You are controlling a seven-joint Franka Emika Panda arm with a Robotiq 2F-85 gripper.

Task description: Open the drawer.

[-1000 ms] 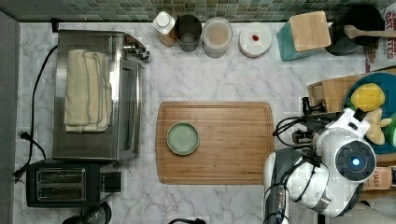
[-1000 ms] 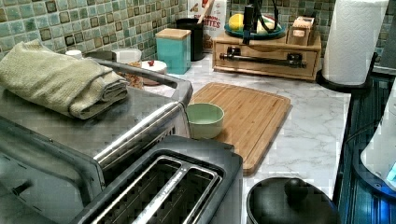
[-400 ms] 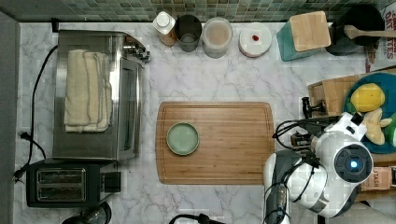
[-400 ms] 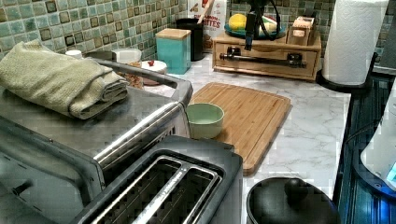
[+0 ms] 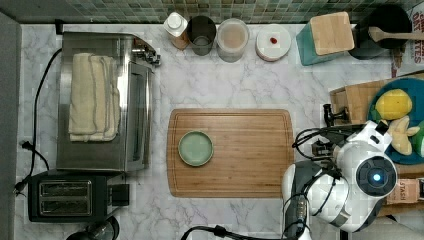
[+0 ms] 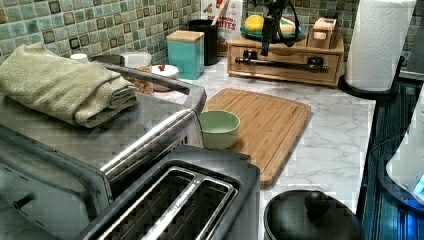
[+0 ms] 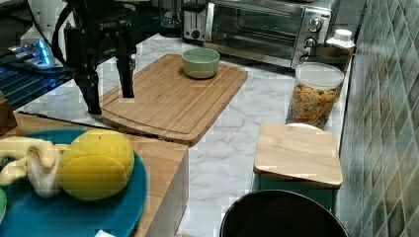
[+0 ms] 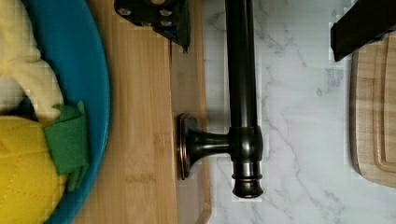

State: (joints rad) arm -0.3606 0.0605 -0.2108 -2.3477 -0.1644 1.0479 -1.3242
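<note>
The tool [image 7: 109, 101] hangs wide open with nothing in its grasp, one finger on each side of the drawer's [image 6: 285, 71] black bar handle [image 8: 243, 93]. The drawer sits shut at the surface's [image 5: 240, 85] edge, beside the cutting board [image 5: 240, 152].

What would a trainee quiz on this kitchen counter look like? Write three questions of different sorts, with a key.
1. True or false: the pale green round bowl sits on the rounded-corner wooden cutting board.
2. How does the robot's hand stand relative to the long black metal bar handle of the light-wood drawer?
A. Shut on the bar
B. Open, with the bar between its fingers in the wrist view
C. Holding the bowl
3. What lies folded on top of the silver toaster oven?

Key: 1 true; 2 B; 3 a beige towel.
</note>
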